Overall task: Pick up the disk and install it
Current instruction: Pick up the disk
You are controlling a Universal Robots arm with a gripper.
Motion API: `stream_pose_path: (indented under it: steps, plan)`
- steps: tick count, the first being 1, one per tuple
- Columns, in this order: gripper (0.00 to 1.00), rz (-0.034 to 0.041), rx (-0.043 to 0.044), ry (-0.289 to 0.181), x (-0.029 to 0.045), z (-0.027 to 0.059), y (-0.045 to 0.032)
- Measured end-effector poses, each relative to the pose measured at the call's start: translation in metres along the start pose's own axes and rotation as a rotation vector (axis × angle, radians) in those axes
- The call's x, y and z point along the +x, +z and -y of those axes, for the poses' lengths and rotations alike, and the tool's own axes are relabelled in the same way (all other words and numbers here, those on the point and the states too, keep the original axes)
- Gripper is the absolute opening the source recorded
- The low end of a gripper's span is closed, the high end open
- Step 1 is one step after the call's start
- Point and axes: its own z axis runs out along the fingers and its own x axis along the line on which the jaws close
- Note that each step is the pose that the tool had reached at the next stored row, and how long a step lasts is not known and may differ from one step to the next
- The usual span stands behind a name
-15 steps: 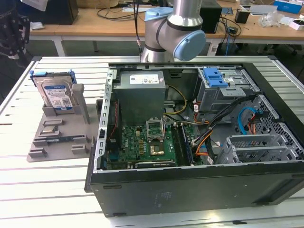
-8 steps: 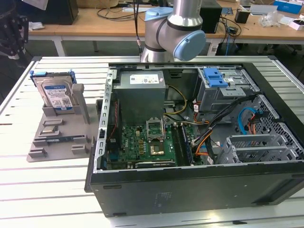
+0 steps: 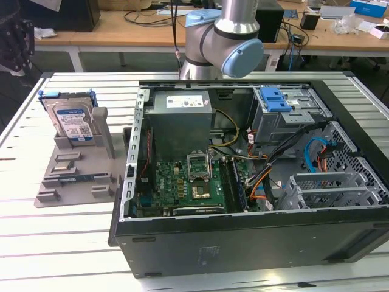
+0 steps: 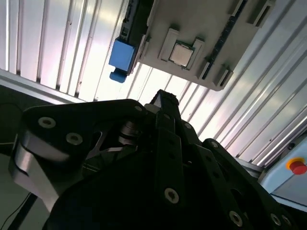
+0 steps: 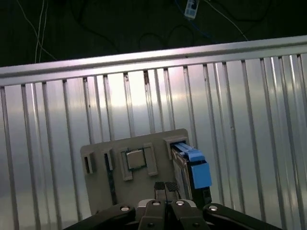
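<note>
The disk [image 3: 72, 121] stands upright in a grey holder [image 3: 73, 179] on the slatted table, at the exterior view's left. It is a silver drive with a white-and-blue label in a blue bracket. In the first wrist view the disk [image 5: 191, 168] shows edge-on at one side of the holder [image 5: 98, 191], far below the camera. My gripper [image 5: 165, 188] hangs high above the holder with its fingertips [image 5: 159, 188] pressed together and nothing between them. In the second wrist view the gripper's black linkage is in front, and the disk's blue bracket [image 4: 122, 55] sits beyond it.
An open computer case [image 3: 243, 237] lies in the exterior view's middle and right, with a grey power supply [image 3: 181, 109], a green board [image 3: 182, 185] and a silver drive cage with a blue latch [image 3: 276, 100]. The holder also carries a small square chip [image 5: 135, 159].
</note>
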Motion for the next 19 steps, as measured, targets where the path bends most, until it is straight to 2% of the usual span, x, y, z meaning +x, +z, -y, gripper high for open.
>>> stream_pose_path:
  steps: [14,19]
  plan:
    - [0.11,-0.0084,-0.0045,-0.189,0.0,0.0,0.0]
    - [0.11,-0.0101,-0.0054,-0.228,0.0,0.0,0.0]
